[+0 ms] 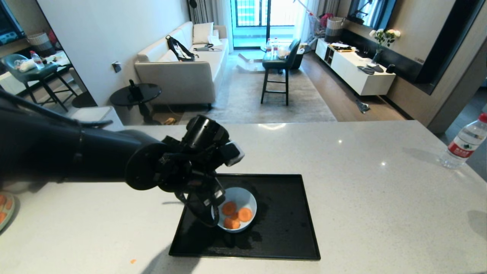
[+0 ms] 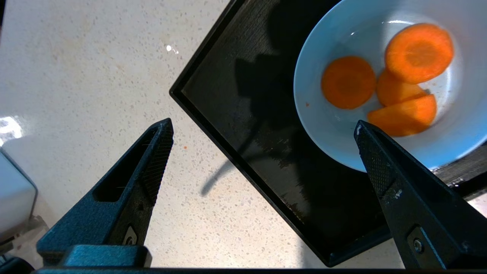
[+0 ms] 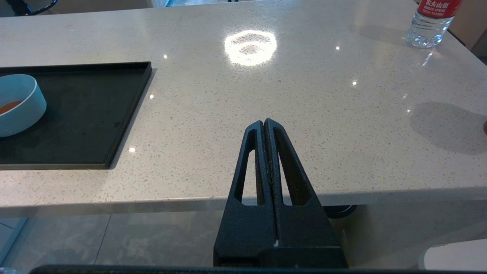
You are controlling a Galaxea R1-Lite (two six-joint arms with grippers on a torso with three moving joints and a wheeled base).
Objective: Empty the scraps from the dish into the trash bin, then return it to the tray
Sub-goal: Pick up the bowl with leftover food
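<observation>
The dish [image 1: 243, 194], a small white bowl, stands on the left half of the black tray [image 1: 285, 228] on the counter. It holds the scraps [image 1: 236, 215], four orange carrot slices. My left gripper [image 1: 205, 208] hangs open over the dish's left rim and grips nothing. In the left wrist view the left gripper [image 2: 262, 122] spans the tray's corner [image 2: 243, 95], with one finger [image 2: 376, 160] in front of the dish's edge [image 2: 331, 125] beside the scraps [image 2: 348, 82]. My right gripper [image 3: 264, 121] is shut and empty at the counter's front edge, right of the tray [image 3: 95, 106] and dish [image 3: 23, 106]. The trash bin is out of view.
A water bottle [image 1: 464, 142] stands at the counter's far right edge. A plate with orange slices [image 1: 3, 211] pokes in at the left edge. A small orange crumb [image 1: 132, 261] lies on the counter [image 1: 380, 190] left of the tray.
</observation>
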